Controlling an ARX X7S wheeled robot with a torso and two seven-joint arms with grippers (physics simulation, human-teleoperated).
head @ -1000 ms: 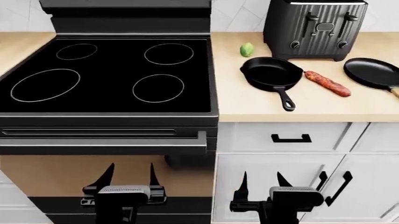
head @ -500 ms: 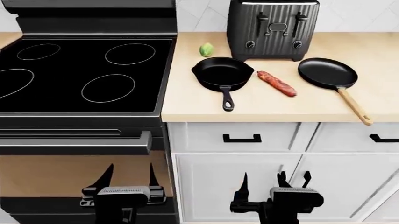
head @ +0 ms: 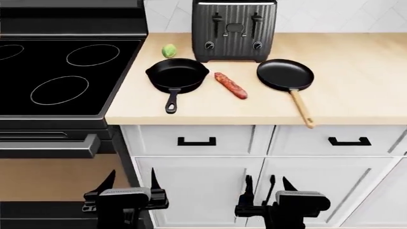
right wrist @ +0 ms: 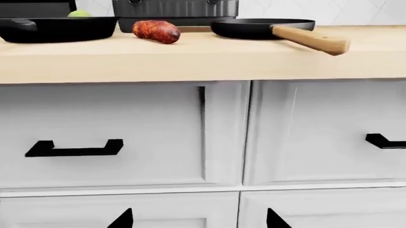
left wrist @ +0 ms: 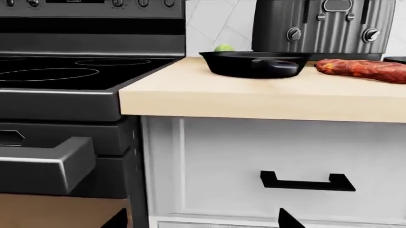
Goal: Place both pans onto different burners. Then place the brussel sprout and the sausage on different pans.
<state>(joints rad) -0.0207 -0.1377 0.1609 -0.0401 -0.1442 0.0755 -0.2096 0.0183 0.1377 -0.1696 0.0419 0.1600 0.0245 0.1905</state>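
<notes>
The deep cast-iron pan sits on the wooden counter just right of the stove, and shows in the left wrist view. The sausage lies between it and the wooden-handled pan. The brussel sprout lies behind the cast-iron pan, beside the toaster. The right wrist view shows the sausage and the wooden-handled pan. My left gripper and right gripper are both open and empty, low in front of the cabinets, well below the counter.
A black stove with ringed burners fills the left. A black toaster stands at the back of the counter. White drawers and doors with black handles face my grippers. The oven door handle juts out at left.
The view has shifted right: the stove, pans, sausage and sprout have all slid left in the head view. The grippers hold the same open pose.
</notes>
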